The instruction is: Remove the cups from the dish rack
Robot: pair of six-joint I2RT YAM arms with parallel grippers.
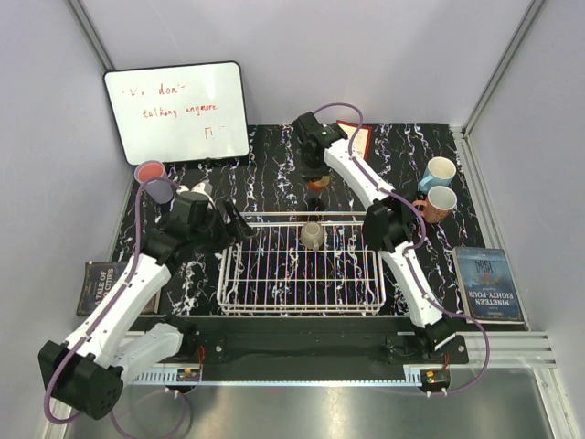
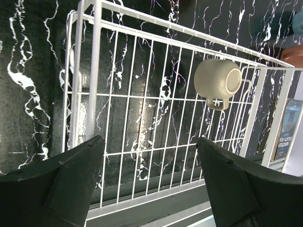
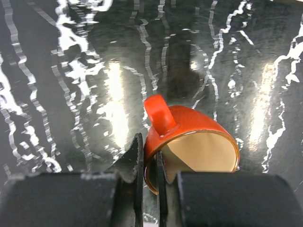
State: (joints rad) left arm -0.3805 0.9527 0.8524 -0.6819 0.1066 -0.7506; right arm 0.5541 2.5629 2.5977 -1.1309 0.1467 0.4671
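The right gripper (image 3: 149,161) pinches the orange-red mug (image 3: 189,137) by its rim beyond the dish rack (image 1: 274,308) at twelve o'clock, seemingly to set it down; next, the spread left gripper (image 2: 150,144) should take the grey-olive mug (image 2: 218,80) inside.

The left arm (image 1: 123,297) and right arm (image 1: 407,270): white shells between black joints, a lilac cable (image 1: 139,229) looped along each; the left gripper (image 2: 149,142) has broad matte-black wedge fingers (image 2: 71,184), the right gripper (image 3: 149,161) blocky black ones scuffed pale at the edges
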